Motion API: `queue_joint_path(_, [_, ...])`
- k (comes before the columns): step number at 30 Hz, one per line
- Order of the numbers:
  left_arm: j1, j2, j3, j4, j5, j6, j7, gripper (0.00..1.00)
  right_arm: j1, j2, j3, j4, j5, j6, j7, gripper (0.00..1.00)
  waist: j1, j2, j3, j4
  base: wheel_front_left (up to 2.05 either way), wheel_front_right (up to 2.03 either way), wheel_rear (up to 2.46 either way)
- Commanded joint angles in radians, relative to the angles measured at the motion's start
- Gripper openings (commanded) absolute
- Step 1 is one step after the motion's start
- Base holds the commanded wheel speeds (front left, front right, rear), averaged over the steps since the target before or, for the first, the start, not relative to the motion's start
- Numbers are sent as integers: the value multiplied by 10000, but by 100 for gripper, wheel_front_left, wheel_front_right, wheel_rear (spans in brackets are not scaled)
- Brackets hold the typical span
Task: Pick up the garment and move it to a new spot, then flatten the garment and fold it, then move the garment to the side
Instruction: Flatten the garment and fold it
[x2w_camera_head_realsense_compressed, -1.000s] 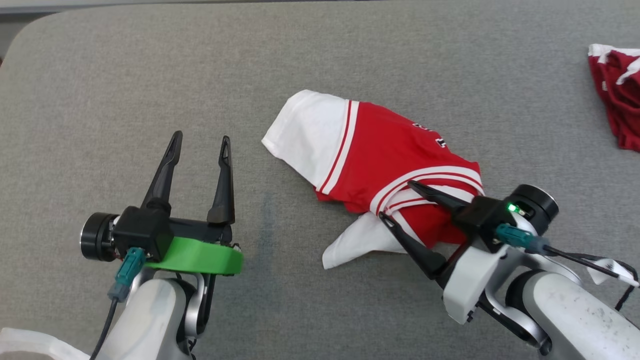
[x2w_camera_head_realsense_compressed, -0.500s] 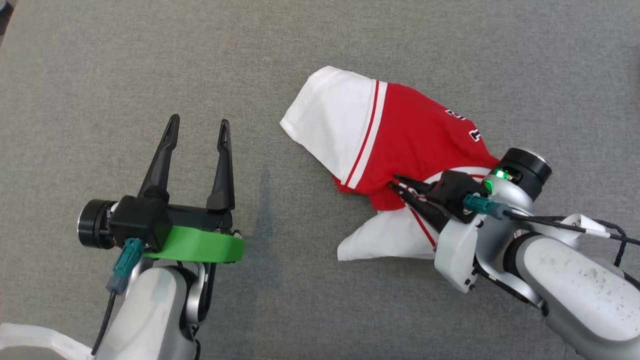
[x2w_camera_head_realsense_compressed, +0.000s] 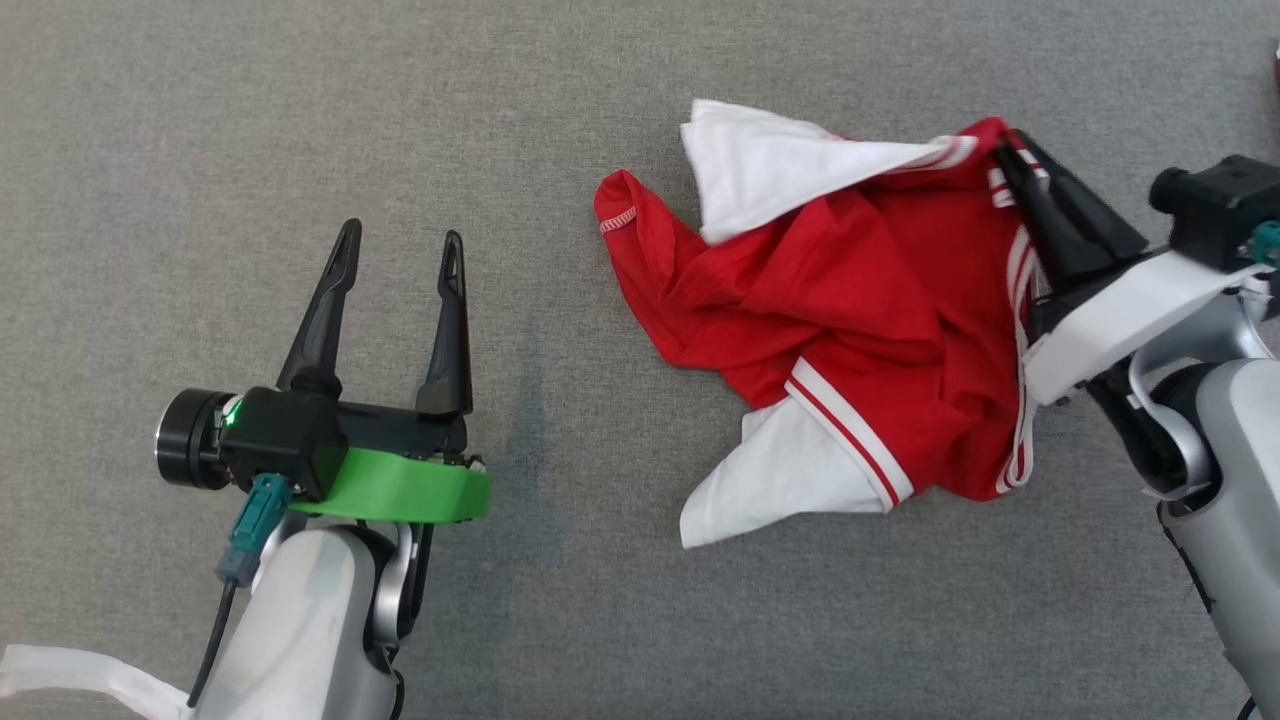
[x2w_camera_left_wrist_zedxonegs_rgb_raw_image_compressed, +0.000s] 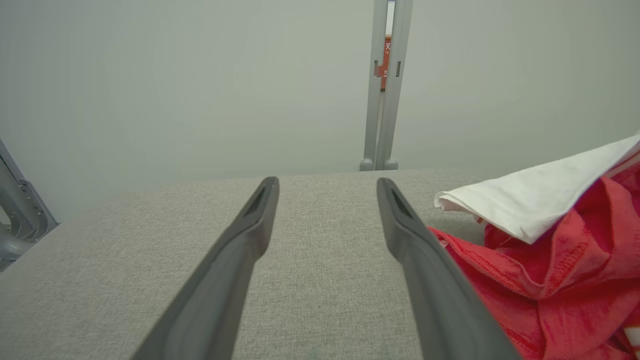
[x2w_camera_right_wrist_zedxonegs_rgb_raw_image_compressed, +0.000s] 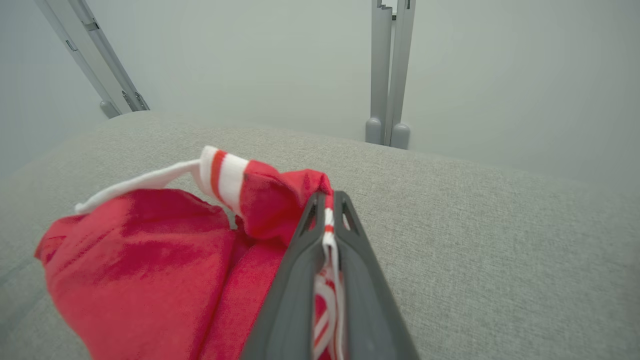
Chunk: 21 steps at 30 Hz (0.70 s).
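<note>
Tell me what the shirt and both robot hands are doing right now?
garment, crumpled, one striped edge held up, the rest lying on the gray surface.
right gripper, jaws shut on the garment's striped edge.
left gripper, jaws open, holding nothing, apart from the garment.

The garment (x2w_camera_head_realsense_compressed: 850, 300) was a red shirt with white sleeves and red-and-white striped trim, crumpled and not flat. One striped edge at its far right corner was raised, pinched between the closed fingers of the right gripper (x2w_camera_head_realsense_compressed: 1005, 150). The rest rested on the grey cloth surface (x2w_camera_head_realsense_compressed: 560, 600), with one white sleeve at the near side and another folded over the top. It was perhaps a sports jersey, but the folds hid any print.
</note>
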Motion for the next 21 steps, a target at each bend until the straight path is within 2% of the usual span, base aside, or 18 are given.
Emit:
queue_joint_path(1, [-141, -29, 20, 23, 71, -63, 1, 100, 229, 159, -412, 268, 145, -10, -153, 0, 0, 0, 65, 9, 0, 0, 0])
queue_joint_path(6, [-214, -117, 68, 70, 207, -166, 0, 100, 631, 883, -2551, 1635, 764, -5, -767, 0, 0, 0, 238, 27, 0, 0, 0])
queue_joint_path(9, [-184, -148, 131, 76, 261, -191, 0, 100, 688, 1182, -3282, 2288, 1174, -4, -1137, 0, 0, 0, 291, -8, 0, 0, 0])
queue_joint_path(10, [-160, -164, 154, 82, 276, -209, 0, 100, 709, 1221, -3359, 2429, 1245, -4, -1288, 39, 0, 0, 293, -26, 0, 0, 0])
queue_joint_path(11, [-122, -156, 190, 86, 300, -214, 0, 100, 753, 1178, -3361, 2505, 1181, -4, -1449, 98, 0, 0, 288, -64, 0, 0, 0])
queue_joint_path(17, [192, -143, 420, 132, 370, -189, 0, 100, 1131, 756, -2728, 1750, 225, -5, -2838, 100, 0, 0, 26, -354, 0, 0, 0])
queue_joint_path(21, [411, -96, 607, 185, 378, -155, 0, 100, 1690, 628, -2470, 745, -634, -5, -3156, 100, 0, 0, -306, -572, 0, 0, 0])
